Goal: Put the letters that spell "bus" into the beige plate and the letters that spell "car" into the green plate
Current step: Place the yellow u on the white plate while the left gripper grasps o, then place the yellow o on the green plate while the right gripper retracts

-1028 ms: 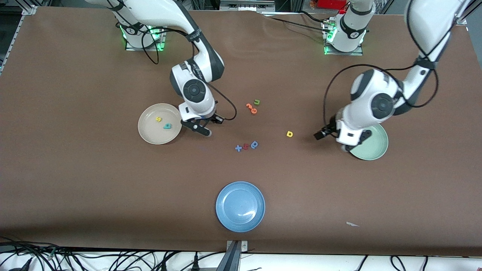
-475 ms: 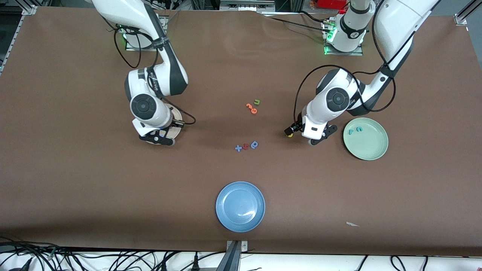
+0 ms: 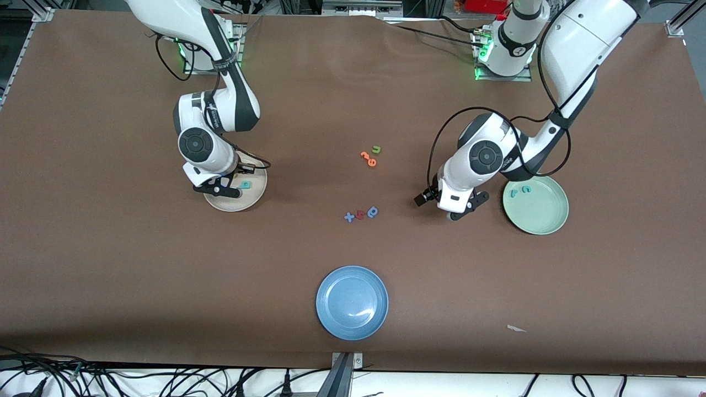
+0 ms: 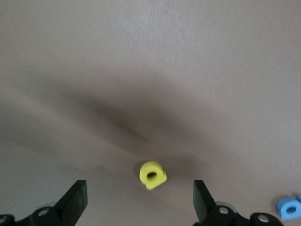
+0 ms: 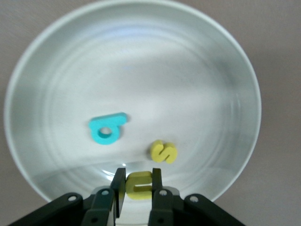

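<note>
The right gripper (image 5: 138,184) hangs over the beige plate (image 3: 251,199), pinching the yellow "u" (image 5: 139,185); the teal "b" (image 5: 107,129) and yellow "s" (image 5: 163,151) lie inside. The left gripper (image 4: 140,200), fingers spread wide, straddles the yellow "a" (image 4: 152,175), at nine o'clock from the green plate (image 3: 543,218).

Readable characters are the toy letters themselves: a teal "b" (image 5: 107,129) and yellow "s" (image 5: 163,151) on the beige plate (image 5: 56,61), and a green "u" (image 3: 376,149) mid-tabletop (image 3: 110,264). Arm markings are illegible.
</note>
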